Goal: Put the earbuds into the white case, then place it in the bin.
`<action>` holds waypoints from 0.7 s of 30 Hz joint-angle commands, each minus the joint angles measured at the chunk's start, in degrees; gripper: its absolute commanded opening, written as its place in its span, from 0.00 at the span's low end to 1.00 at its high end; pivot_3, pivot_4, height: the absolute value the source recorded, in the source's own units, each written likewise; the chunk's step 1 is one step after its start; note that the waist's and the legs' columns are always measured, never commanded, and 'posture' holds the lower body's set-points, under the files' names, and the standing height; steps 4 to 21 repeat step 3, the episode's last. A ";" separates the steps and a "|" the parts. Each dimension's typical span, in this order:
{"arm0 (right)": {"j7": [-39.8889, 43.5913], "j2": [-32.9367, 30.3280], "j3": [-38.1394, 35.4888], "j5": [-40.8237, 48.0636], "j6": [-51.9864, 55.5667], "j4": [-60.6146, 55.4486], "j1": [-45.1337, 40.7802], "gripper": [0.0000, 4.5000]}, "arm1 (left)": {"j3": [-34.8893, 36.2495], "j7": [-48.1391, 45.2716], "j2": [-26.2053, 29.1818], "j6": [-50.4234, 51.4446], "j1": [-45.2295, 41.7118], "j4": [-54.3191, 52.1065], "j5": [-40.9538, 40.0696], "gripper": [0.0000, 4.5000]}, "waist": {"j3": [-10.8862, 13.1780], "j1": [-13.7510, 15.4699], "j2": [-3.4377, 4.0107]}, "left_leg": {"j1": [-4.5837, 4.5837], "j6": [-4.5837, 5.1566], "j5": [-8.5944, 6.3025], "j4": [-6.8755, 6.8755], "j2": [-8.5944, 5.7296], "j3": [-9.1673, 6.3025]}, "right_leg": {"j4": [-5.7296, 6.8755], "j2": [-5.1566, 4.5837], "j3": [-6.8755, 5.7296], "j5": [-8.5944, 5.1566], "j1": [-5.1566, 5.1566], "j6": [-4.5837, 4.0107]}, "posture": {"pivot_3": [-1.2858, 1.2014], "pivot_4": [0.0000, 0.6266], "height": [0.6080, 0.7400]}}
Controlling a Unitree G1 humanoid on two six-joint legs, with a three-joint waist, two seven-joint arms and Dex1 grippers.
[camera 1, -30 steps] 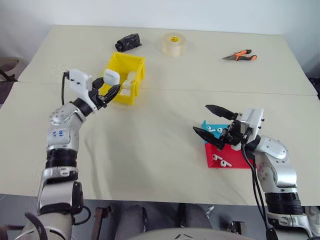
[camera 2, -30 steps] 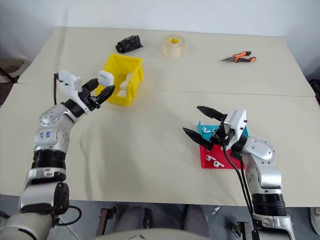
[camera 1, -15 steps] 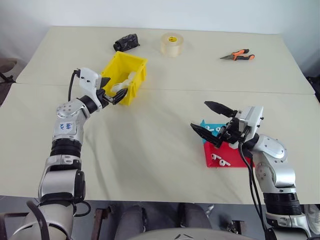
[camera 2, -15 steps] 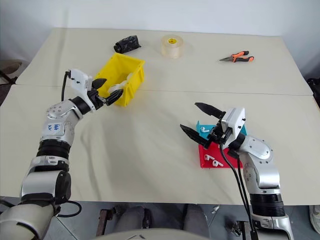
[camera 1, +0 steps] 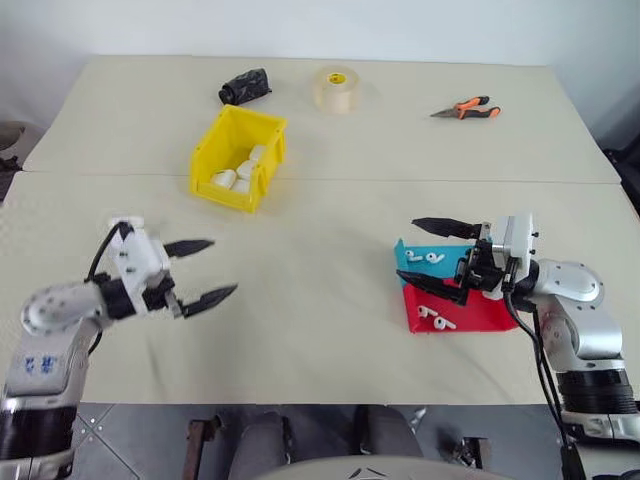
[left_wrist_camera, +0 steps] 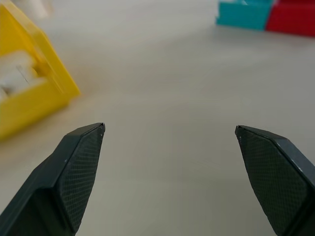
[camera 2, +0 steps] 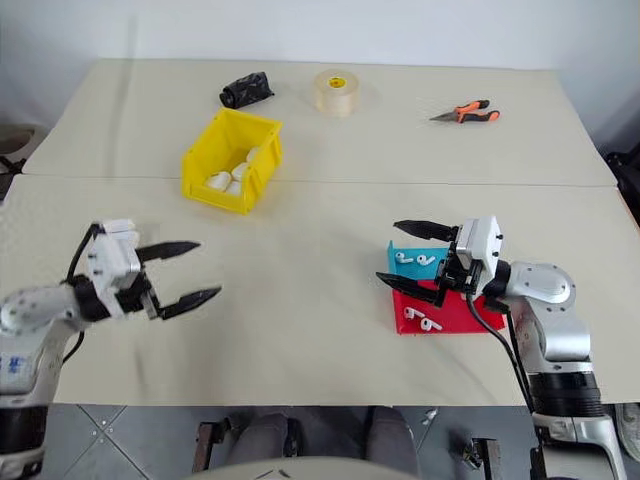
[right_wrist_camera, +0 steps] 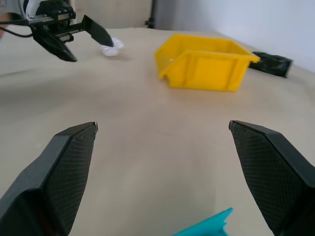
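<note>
The yellow bin [camera 1: 268,162] stands left of centre on the table, with white cases [camera 1: 238,178] lying inside it. My left gripper [camera 1: 222,266] hovers open and empty over the near left of the table, well short of the bin. In the left wrist view the bin [left_wrist_camera: 29,105] sits off to one side beyond my open left gripper [left_wrist_camera: 170,128]. Tiny white earbuds [camera 1: 425,257] lie in the teal tray [camera 1: 405,250], and more earbuds [camera 1: 436,319] lie in the red tray [camera 1: 480,313]. My right gripper [camera 1: 405,249] is open just above the trays' left edge, holding nothing.
At the far side of the table lie a black crumpled object [camera 1: 244,85], a roll of clear tape [camera 1: 338,88] and orange-handled pliers [camera 1: 462,107]. A seam [camera 1: 330,179] runs across the table beneath the bin.
My left gripper opened over the bin and let go of the white case, which now lies inside. It then drew back and down toward the near edge. The right gripper only turned slightly.
</note>
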 commanded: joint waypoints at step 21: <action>6.88 -2.39 0.12 -0.34 -3.77 2.35 0.39 1.00 | 0.45 2.11 -1.24 -8.07 0.44 -1.93 2.62 1.00 | 0.00 1.22 0.00 | -0.03 0.00 0.00 0.07 -0.01 0.03 | -0.04 0.00 0.01 0.00 0.01 0.00 | 0.52 0.24 1.00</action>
